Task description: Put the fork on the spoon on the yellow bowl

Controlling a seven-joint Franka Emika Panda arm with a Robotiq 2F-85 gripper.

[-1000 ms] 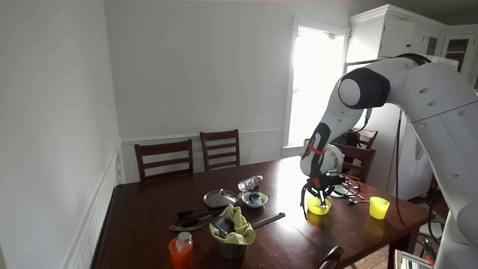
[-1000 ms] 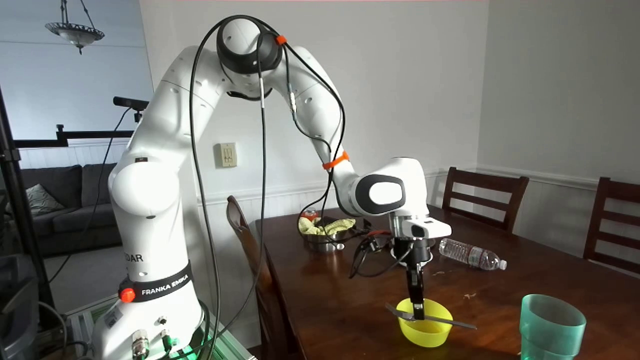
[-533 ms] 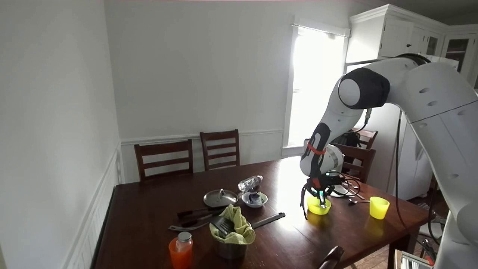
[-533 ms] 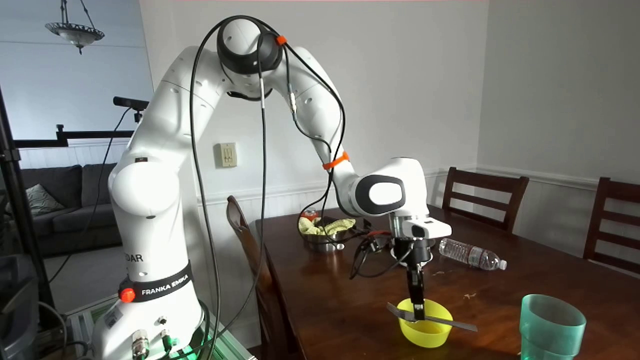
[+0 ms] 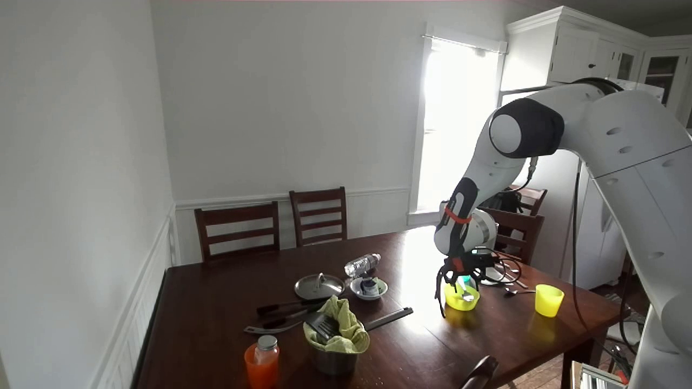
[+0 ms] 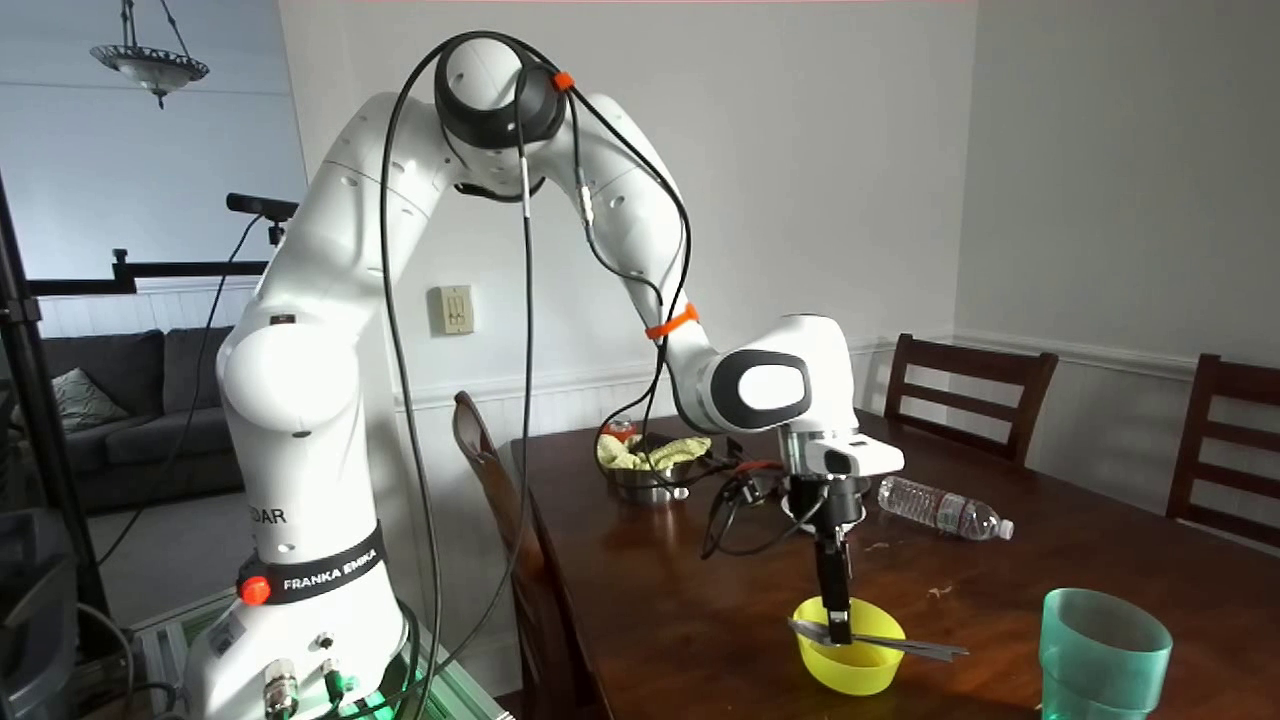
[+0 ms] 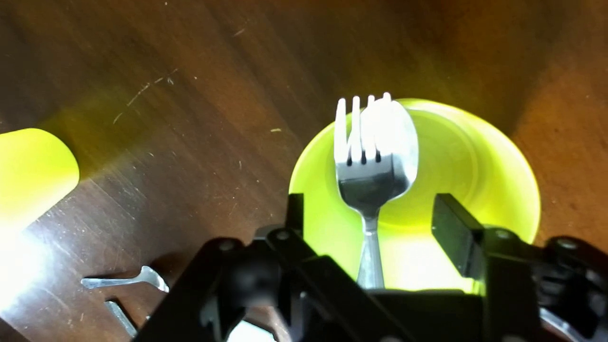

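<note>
Altogether there's one desk (image 6: 700, 620); one arm (image 6: 340, 220) lettered "FRANKA EMIKA"; one gripper (image 7: 372, 221), unclenched, jaws parted; one water bottle (image 6: 912, 497), its label (image 6: 951, 512) unreadable; one yellow bowl (image 6: 850, 673) under the gripper; across that bowl, one fork (image 7: 365, 187) lying over one spoon (image 7: 407, 147).

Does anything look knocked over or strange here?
A plastic bottle lies on its side on the table, as if tipped over, though no puddle shows. The fork laid over the spoon across the yellow bowl also looks unusual, not quite lined up, but that stacking is probably intended.
</note>
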